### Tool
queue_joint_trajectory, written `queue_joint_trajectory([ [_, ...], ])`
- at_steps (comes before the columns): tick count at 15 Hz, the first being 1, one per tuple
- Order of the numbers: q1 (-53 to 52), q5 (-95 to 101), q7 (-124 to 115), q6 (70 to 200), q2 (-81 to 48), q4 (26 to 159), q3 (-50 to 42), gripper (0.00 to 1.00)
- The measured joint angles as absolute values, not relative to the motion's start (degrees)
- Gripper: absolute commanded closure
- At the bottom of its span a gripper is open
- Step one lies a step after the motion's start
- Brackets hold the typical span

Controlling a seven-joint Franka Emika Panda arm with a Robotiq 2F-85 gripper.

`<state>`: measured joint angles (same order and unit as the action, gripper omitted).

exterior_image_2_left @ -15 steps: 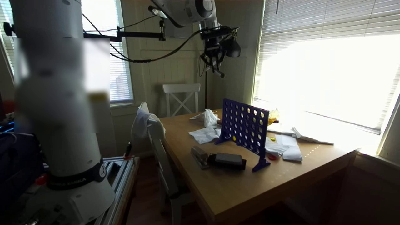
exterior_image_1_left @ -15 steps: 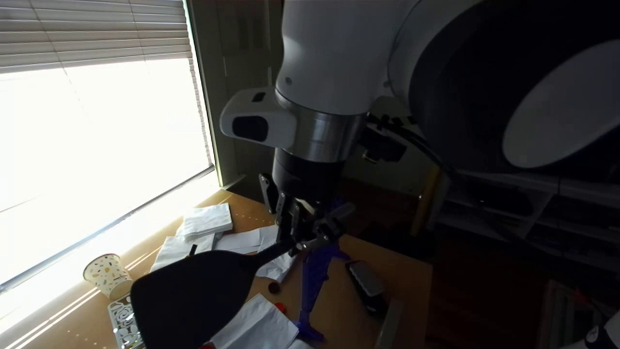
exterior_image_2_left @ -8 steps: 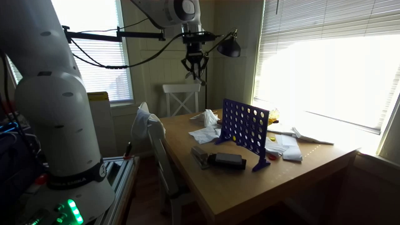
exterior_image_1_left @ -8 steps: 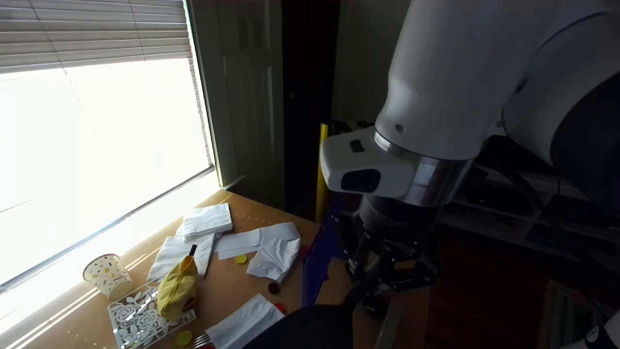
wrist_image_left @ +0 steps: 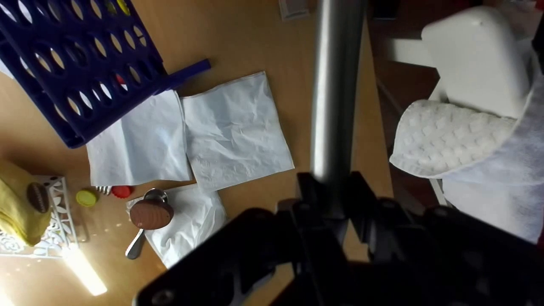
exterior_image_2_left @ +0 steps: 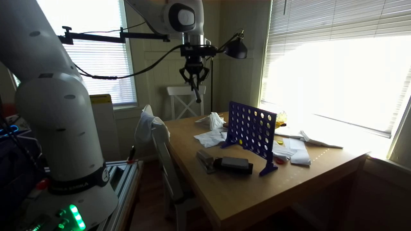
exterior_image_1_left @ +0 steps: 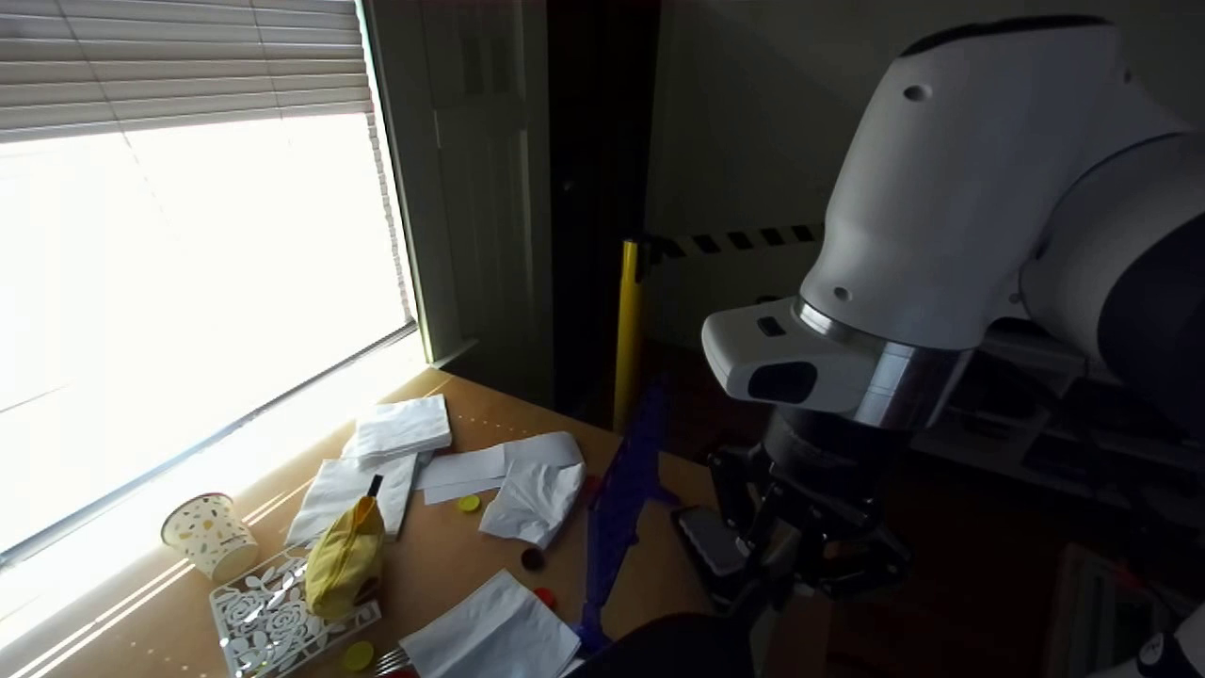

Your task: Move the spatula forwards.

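Forward carry: spatula point(wrist_image_left: 337, 93) gripped and raised above the level of the desk point(exterior_image_2_left: 250, 195).
The step in hand is judged to be transport: advance slowly at constant height without rotating the spatula, since the wide blade point(exterior_image_1_left: 678, 648) could swing and load the grip. Allow clearance from the upright blue game grid point(exterior_image_2_left: 252, 128). The jaws are clenched on the spatula between the metal handle point(exterior_image_2_left: 196, 91) and blade; the handle slopes down from one side, the blade projects from the opposite side, partly out of view.

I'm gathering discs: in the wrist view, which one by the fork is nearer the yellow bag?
The yellow disc; the red disc lies beyond the tines.
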<state>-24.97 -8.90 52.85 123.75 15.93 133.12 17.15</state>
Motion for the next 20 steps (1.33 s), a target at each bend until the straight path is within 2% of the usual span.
queue_joint_trajectory([
  [2,-25.0,-8.9,52.9,123.8,16.0,133.2,17.2,0.77],
  [3,-25.0,-8.9,52.9,123.8,16.0,133.2,17.2,0.94],
  [8,-25.0,-8.9,55.1,123.9,15.8,133.8,16.4,0.94],
  [20,-20.1,-10.7,88.1,127.1,14.3,147.0,5.8,0.94],
])
